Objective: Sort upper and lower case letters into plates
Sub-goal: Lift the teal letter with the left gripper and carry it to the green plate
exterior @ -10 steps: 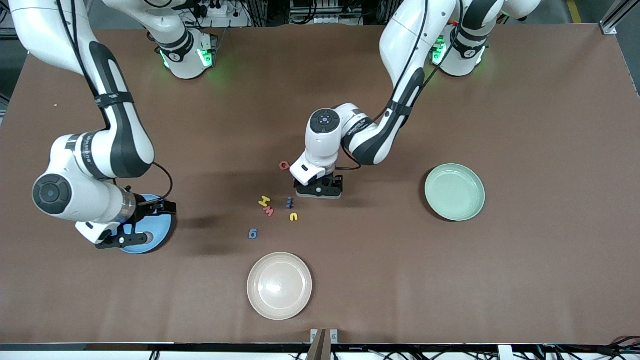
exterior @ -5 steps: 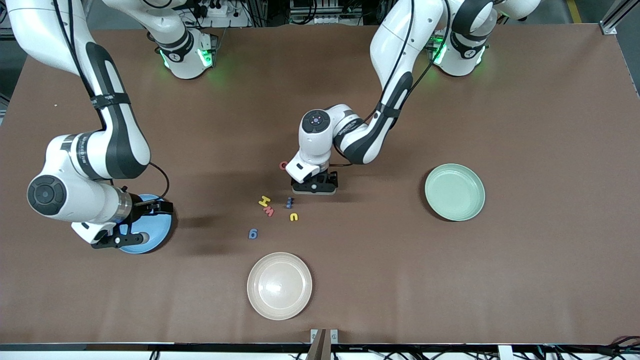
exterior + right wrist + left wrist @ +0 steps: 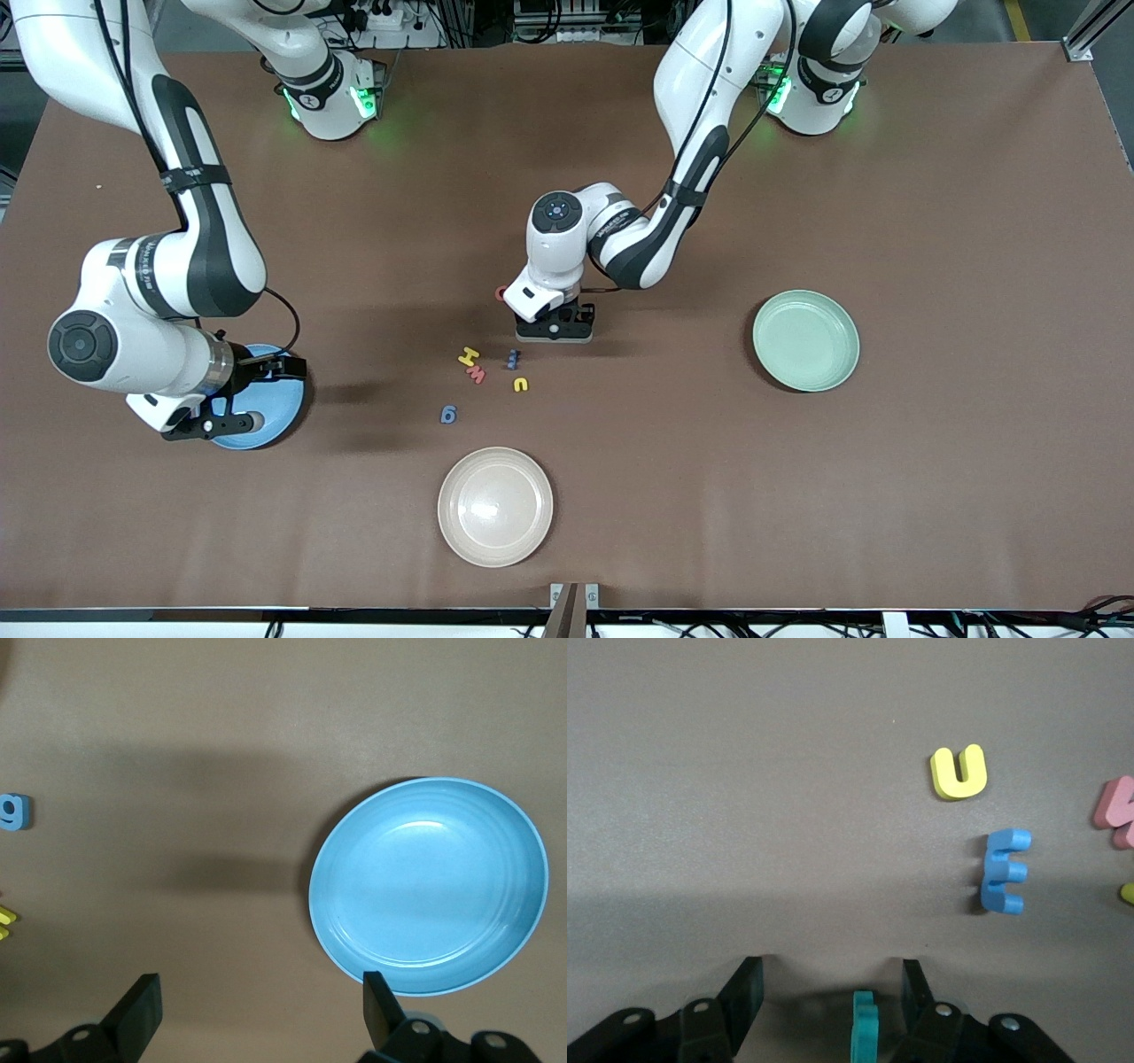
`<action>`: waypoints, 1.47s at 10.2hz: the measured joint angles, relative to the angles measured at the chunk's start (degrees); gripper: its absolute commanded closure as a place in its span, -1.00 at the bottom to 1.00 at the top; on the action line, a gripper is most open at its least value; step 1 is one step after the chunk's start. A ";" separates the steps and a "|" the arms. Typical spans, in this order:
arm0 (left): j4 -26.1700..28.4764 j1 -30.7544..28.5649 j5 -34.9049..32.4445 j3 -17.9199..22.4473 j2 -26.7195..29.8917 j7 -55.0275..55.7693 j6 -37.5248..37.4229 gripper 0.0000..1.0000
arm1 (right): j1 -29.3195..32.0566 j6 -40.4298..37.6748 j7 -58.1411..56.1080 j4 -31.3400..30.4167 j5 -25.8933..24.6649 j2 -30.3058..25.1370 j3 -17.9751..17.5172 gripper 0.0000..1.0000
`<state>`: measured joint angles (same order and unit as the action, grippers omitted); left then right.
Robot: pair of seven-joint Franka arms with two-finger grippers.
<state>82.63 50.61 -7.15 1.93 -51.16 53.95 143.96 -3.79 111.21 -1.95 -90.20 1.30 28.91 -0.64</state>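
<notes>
The left gripper (image 3: 555, 334) has slid a little toward the right arm's end of the table and gone down low. Its fingers (image 3: 744, 988) now stand on each side of a teal letter (image 3: 865, 1028) in the middle of the table. They are starting to close, with one finger almost on the letter and a gap still left at the other, so it is not held yet.

I think this is the start of a pick-up.

Just beside it, closer to the front edge, lie the blue E (image 3: 1005, 872), the yellow u (image 3: 959, 773), the yellow H (image 3: 468, 356), the red w (image 3: 477, 374) and the blue g (image 3: 448, 414). A red letter (image 3: 500, 293) peeks out from under the left arm.

The mint plate (image 3: 805, 340) sits toward the left arm's end and has nothing in it.

The right gripper (image 3: 257, 1010) waits over the blue plate (image 3: 427, 884) with its fingers wide apart, holding nothing. The beige plate (image 3: 495, 506) sits by the front edge.
</notes>
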 measured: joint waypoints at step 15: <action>-0.74 1.74 -0.16 0.27 0.34 6.46 -4.92 0.66 | -0.27 0.18 0.33 0.00 0.02 0.28 -0.03 -1.00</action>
<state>81.88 52.35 -7.31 2.20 -50.82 60.41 139.04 -4.05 111.39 -1.63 -90.20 1.32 29.18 -0.67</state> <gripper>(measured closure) 0.727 0.000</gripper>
